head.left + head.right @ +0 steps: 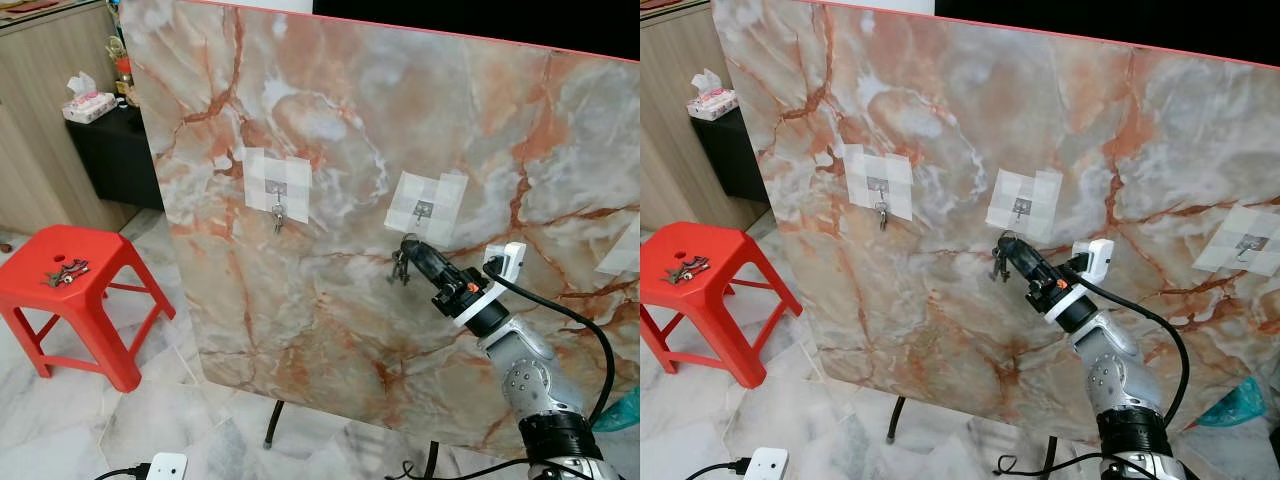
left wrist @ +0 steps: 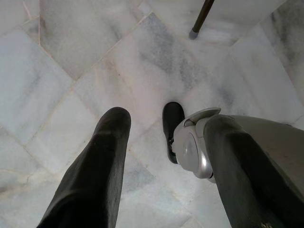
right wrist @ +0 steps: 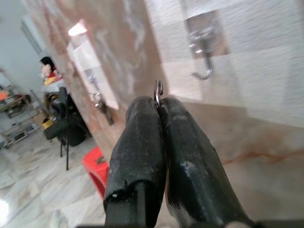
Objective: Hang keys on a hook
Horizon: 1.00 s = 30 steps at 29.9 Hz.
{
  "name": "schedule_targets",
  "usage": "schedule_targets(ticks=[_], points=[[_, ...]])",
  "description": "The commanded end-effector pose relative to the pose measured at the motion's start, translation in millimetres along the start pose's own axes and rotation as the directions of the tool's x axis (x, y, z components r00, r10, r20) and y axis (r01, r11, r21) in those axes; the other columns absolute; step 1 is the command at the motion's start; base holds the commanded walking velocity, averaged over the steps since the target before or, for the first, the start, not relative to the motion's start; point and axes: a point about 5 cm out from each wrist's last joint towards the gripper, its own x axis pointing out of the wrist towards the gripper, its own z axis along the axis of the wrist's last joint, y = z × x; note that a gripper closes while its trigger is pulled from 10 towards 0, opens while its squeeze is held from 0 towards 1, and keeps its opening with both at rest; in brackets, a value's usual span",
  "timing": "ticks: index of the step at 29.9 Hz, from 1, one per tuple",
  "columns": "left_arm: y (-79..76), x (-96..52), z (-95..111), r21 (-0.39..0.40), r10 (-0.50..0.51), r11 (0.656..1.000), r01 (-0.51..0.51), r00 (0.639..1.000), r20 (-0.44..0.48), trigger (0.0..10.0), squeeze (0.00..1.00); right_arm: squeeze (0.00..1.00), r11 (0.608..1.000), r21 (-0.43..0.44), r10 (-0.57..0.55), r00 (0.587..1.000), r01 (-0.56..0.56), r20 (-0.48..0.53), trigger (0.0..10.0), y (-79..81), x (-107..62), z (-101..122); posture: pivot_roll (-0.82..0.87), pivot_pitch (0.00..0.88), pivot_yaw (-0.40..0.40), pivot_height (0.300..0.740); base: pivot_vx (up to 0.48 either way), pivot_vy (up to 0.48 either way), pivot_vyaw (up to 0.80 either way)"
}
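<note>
My right gripper [image 1: 412, 246] is raised against the upright marble board [image 1: 350, 120], shut on a bunch of keys [image 1: 400, 266] that dangles below its tips. The key ring [image 3: 158, 93] pokes out between the closed fingers, just below the middle metal hook [image 1: 424, 211] on its white tape patch. The left hook [image 1: 277, 188] carries another key [image 1: 278, 214]. A third hook [image 1: 1246, 243] sits at the board's right. More keys [image 1: 66, 272] lie on the red stool [image 1: 95, 262]. My left gripper [image 2: 156, 156] hangs open over the floor.
The board stands on thin black legs [image 1: 272, 424] over marble floor tiles. A black cabinet [image 1: 110, 150] with a tissue box [image 1: 88, 103] stands at the back left. A white power strip [image 1: 165, 467] and black cables lie on the floor near my feet.
</note>
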Motion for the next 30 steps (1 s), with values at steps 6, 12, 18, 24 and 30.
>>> schedule_targets(ticks=[6,12,18,24,30], points=[[-2.3,0.6,1.0,0.002,-0.003,1.000,0.003,1.000,-0.003,10.0,0.00,0.00,0.999,-0.021,-0.035,0.999,0.036,0.029,10.0,-5.8,-0.6,7.4,0.04,0.000,-0.088,0.740,0.000,0.000,0.00],[-2.7,0.7,0.9,0.003,-0.004,1.000,0.004,1.000,-0.003,10.0,0.00,0.00,0.998,-0.012,-0.062,0.997,0.063,0.036,10.0,-8.0,1.0,6.4,0.04,0.000,-0.090,0.740,0.000,0.000,0.00],[-3.1,0.7,0.9,0.002,-0.003,1.000,0.003,1.000,-0.003,10.0,0.00,0.00,0.998,-0.001,-0.060,0.997,0.060,0.043,10.0,-7.3,3.8,6.2,0.04,0.000,-0.092,0.740,0.000,0.000,0.00],[-3.6,0.7,0.8,-0.001,-0.003,1.000,0.003,1.000,-0.002,10.0,0.00,0.00,1.000,0.002,-0.016,0.999,0.015,0.032,10.0,-3.1,6.8,4.8,0.04,0.000,-0.094,0.740,0.000,0.000,0.00],[-3.6,0.7,0.8,-0.002,-0.002,1.000,0.002,1.000,-0.002,10.0,0.00,0.00,1.000,0.000,0.016,1.000,-0.016,0.022,10.0,-0.7,8.8,4.5,0.04,0.000,-0.095,0.740,0.000,0.000,0.00]])
